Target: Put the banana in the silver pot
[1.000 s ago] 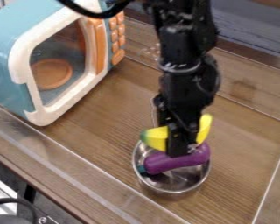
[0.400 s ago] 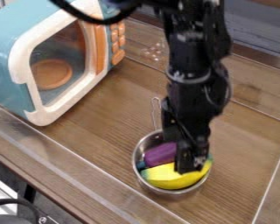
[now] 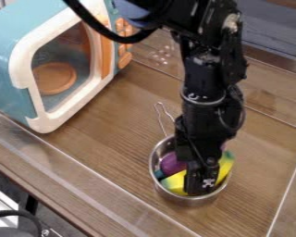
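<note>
One hand [image 3: 203,174] stands fully open inside the silver pot [image 3: 163,181], banana [image 3: 184,184] released.

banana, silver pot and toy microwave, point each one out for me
banana [image 3: 176,184]: camera view, yellow strip showing left of the claw.
silver pot [image 3: 158,170]: camera view, left rim.
toy microwave [image 3: 18,46]: camera view, teal top of the body.

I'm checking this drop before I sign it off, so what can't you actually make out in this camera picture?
- Banana in the silver pot: the gripper covers most of it, so how it rests is unclear.
- Purple eggplant: only a sliver shows beside the arm.
- Pot's far right rim: hidden behind the fingers.
- Toy microwave: cut off by the left edge.
</note>
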Controlling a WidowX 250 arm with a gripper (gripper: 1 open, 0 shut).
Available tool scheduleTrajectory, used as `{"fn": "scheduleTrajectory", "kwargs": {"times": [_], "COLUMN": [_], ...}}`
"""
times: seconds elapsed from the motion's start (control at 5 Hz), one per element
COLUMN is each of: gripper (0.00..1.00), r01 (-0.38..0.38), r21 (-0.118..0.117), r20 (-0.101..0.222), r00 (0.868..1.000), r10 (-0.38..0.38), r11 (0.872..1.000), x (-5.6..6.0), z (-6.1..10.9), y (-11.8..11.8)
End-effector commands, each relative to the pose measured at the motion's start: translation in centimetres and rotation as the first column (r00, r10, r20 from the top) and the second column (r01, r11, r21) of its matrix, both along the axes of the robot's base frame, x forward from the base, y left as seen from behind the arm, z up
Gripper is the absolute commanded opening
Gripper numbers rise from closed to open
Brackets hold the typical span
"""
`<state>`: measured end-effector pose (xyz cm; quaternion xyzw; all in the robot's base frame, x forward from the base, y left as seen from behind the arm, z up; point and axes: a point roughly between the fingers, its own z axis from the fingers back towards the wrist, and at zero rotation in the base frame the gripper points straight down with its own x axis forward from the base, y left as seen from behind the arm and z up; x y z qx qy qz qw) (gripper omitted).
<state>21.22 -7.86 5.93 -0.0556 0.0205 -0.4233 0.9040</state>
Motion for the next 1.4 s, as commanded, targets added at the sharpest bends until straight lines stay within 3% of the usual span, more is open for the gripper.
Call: {"fn": "scheduleTrajectory", "kwargs": {"times": [0.0, 0.2, 0.4, 0.6, 1.0, 1.2], "gripper": [1.00, 1.00, 1.00, 0.00, 0.00, 1.00], "r01": [0.042, 0.060, 0.030, -0.008, -0.017, -0.024], "r21": [-0.014, -0.025, -0.039, -0.052, -0.091, -0.103], "r20": [0.032, 0.027, 0.024, 0.020, -0.003, -0.007], "r00": [0.999, 0.998, 0.999, 1.000, 1.000, 1.000], "r10": [-0.041, -0.059, -0.029, 0.009, 0.017, 0.023], "r11": [0.999, 0.998, 0.999, 0.999, 0.996, 0.994], "x": [0.7, 0.4, 0.0, -0.3, -1.6, -0.9], "z": [0.1, -0.3, -0.2, 0.0, 2.4, 1.7], "y": [0.1, 0.2, 0.4, 0.5, 1.0, 0.8]}}
